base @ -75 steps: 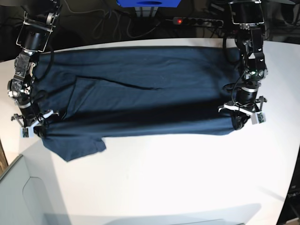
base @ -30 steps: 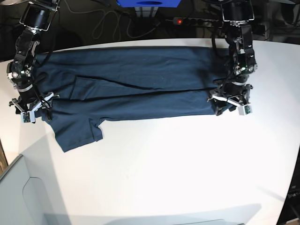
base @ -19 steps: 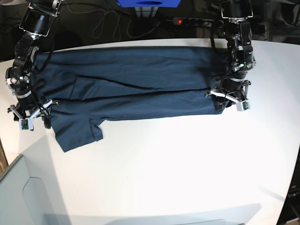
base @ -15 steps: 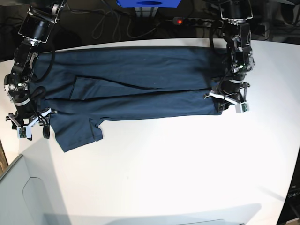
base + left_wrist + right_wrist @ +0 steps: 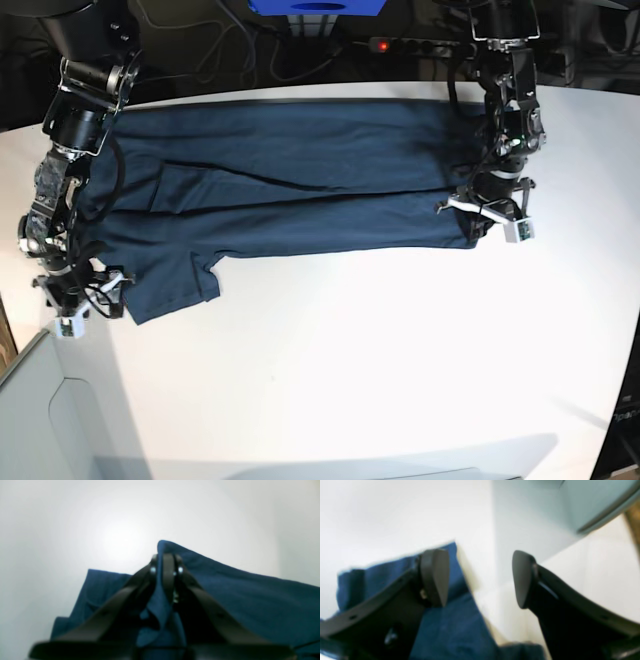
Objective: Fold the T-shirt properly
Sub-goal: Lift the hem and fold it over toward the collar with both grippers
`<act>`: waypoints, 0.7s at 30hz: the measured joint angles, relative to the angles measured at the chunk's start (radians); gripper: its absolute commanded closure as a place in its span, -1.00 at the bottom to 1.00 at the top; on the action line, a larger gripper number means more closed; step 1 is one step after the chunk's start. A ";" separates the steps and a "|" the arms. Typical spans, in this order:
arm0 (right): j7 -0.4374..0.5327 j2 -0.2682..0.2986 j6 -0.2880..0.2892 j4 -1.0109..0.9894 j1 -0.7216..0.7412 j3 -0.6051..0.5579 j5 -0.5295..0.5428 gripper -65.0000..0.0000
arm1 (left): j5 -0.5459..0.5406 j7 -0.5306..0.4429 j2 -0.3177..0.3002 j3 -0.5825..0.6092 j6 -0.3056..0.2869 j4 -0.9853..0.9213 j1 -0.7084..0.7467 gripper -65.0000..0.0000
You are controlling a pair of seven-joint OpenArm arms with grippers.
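Table [image 5: 400,380]: you see a white top; everything below is placed against it.
T-shirt [image 5: 300,190]: it lies spread lengthwise along the table's far half, one sleeve flap sticking out toward you near the table's left edge.
Left gripper [image 5: 165,567]: you have it clamped on a pinched ridge of the T-shirt's hem, at the table's right side.
Right gripper [image 5: 480,580]: its jaws stand wide apart, holding nothing, over the sleeve edge by the table's left edge.

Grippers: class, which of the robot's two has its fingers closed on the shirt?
The left gripper: its fingers pinch a ridge of the T-shirt at the hem end. The right gripper stands open, empty, over the sleeve end.
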 measured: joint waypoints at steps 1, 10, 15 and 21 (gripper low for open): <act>0.005 0.008 0.000 -0.040 0.019 -0.032 0.000 -0.17 | 0.001 0.001 0.001 0.000 0.001 0.006 0.007 1.00; 0.103 0.016 0.000 -0.333 0.130 -0.100 -0.001 -0.16 | 0.004 0.001 0.002 -0.001 0.000 0.094 0.027 1.00; 0.111 0.016 0.000 -0.350 0.119 -0.100 0.000 0.05 | 0.004 0.008 0.002 -0.002 0.001 0.124 0.029 1.00; 0.121 0.018 0.000 -0.342 0.103 -0.100 0.005 1.00 | 0.005 0.008 0.000 -0.002 0.000 0.159 0.027 1.00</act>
